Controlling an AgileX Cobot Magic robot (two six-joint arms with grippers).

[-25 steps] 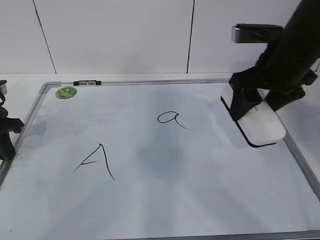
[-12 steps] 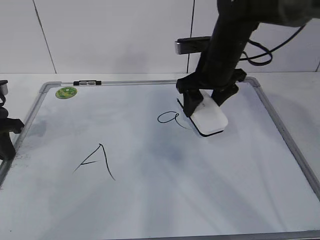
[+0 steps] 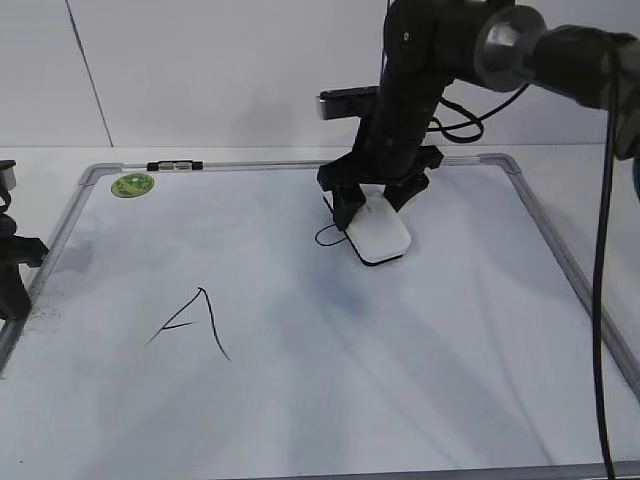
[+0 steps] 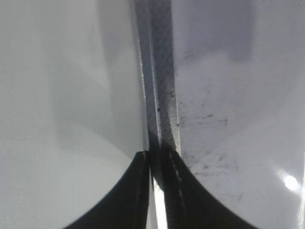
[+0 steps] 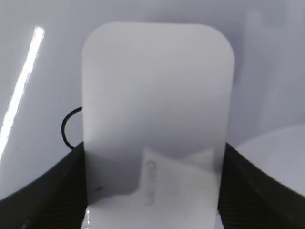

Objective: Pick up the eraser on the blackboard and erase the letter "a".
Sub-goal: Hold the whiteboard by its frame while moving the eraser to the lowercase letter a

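Seemingly eraser (image 5: 157, 105) between right fingers (image 5: 47, 195).

Glossy smooth blackboard (image 3: 300, 400), grey metal frame (image 4: 162, 95), matt plastic eraser (image 5: 157, 95)

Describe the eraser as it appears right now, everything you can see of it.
The eraser is a white, rounded oblong block, plastic-looking, with a dark underside edge and faint grey lettering on top. The right gripper clamps its long sides. It is held just above the blackboard, covering most of the letter "a", of which only the left curve of the loop shows beside it.
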